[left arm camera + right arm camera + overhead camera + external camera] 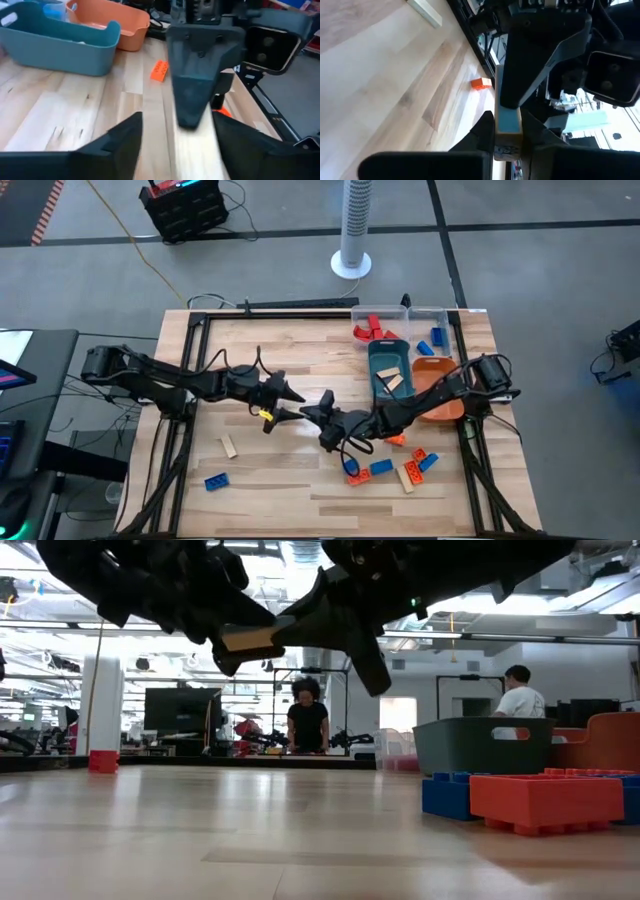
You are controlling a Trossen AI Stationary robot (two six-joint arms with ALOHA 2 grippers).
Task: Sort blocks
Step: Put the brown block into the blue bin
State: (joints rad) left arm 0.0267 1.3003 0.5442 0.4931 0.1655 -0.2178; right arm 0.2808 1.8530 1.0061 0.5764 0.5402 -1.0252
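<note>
Right wrist view tells it best: the right gripper [507, 126] has its jaws clamped on a tan block [508, 131], pinching it by its two long sides. The left gripper [177, 125] sits nose to nose with it, and its own jaws are spread apart on either side of that same block, so they look clear of it rather than gripping. To me this reads as a mid-air handover, with the right side now carrying the load. That makes sense, since the teal tray [388, 370], orange tray [440, 395] and clear tray [415, 325] all sit on the right arm's side of the counter [280, 470]. From the low view, the block hangs well above the wood with open air under it, so nothing is resting on the counter. It's held roughly level, end-on between the two grippers, which gives each one a free end to grab. Both arms are stretched in towards the middle of the counter and meet near its centre. The left comes in from its edge, and the right reaches across in front of the trays. A scatter of loose blocks [395, 465] lies near the right arm, with a blue block [215, 481] and another tan one [229, 446] off to the left, so I'd say the sorting is only partly done.
</note>
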